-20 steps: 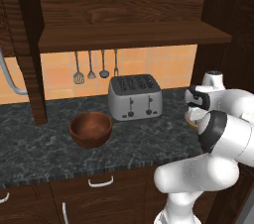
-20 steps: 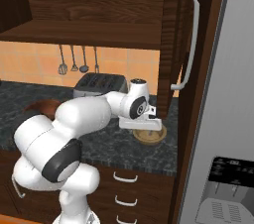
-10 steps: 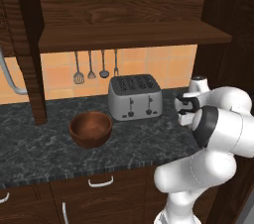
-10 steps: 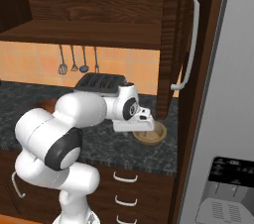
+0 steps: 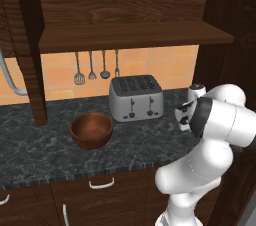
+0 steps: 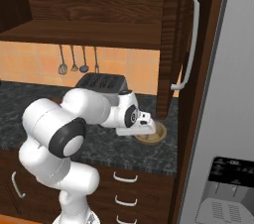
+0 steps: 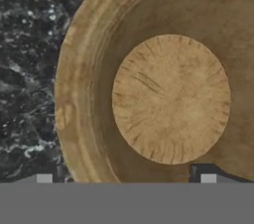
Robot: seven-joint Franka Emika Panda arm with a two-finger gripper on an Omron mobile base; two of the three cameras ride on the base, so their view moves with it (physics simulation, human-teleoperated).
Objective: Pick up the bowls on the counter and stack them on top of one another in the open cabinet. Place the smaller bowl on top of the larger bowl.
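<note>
Hand view: the gripper is wide open, holding nothing, low over the small tan bowl on the counter.

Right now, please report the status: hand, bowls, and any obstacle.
Hand open, low over the small tan bowl, nothing held. Large brown bowl on counter, left of toaster. Cabinet shelf holds no bowl yet.

dark counter, larger bowl, toaster, smaller bowl
</note>
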